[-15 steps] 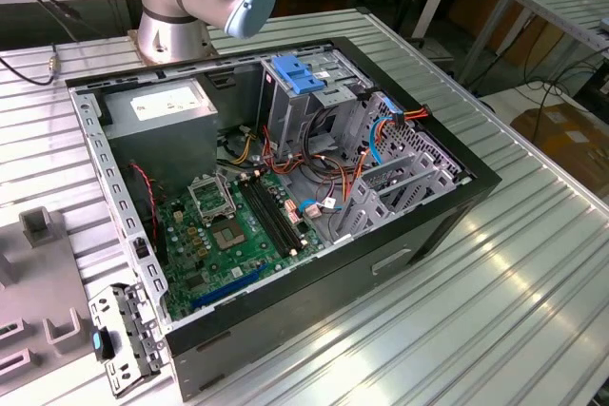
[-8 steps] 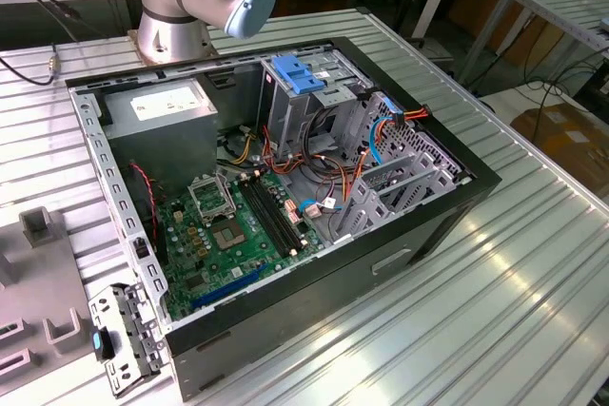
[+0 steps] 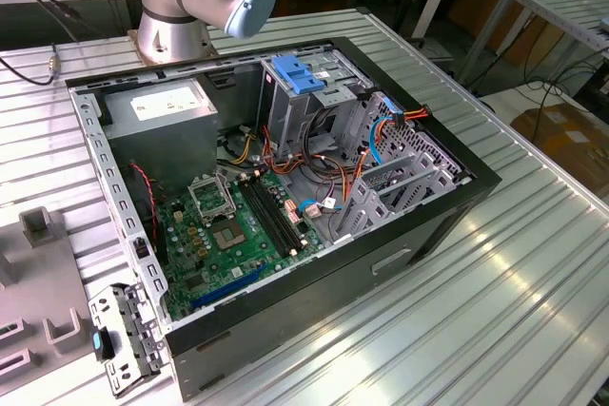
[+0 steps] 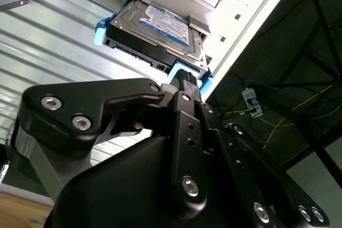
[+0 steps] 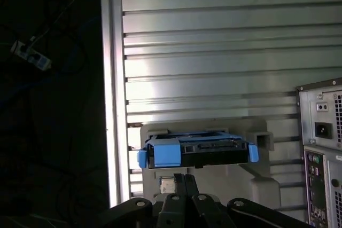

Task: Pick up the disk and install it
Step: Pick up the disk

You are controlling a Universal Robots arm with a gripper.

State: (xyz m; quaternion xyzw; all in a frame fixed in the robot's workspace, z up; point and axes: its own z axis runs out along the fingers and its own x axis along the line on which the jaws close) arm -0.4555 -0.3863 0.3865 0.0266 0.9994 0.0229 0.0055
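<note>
Pincer (image 4: pixel 184 78) nr disk (image 4: pixel 160 30) in grey holder (image 5: pixel 251 182)

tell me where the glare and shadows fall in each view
First wrist view: glare washes the ribbed table, the disk shows a dark edge; second wrist view: its label is well lit; exterior view: even light on the computer case.

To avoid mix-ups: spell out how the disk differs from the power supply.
The disk is a flat slab; the power supply is a deep box. The disk wears a blue frame, the power supply none. The disk sits in a grey holder outside the case; the power supply is mounted inside it. Both are grey metal with white labels.
</note>
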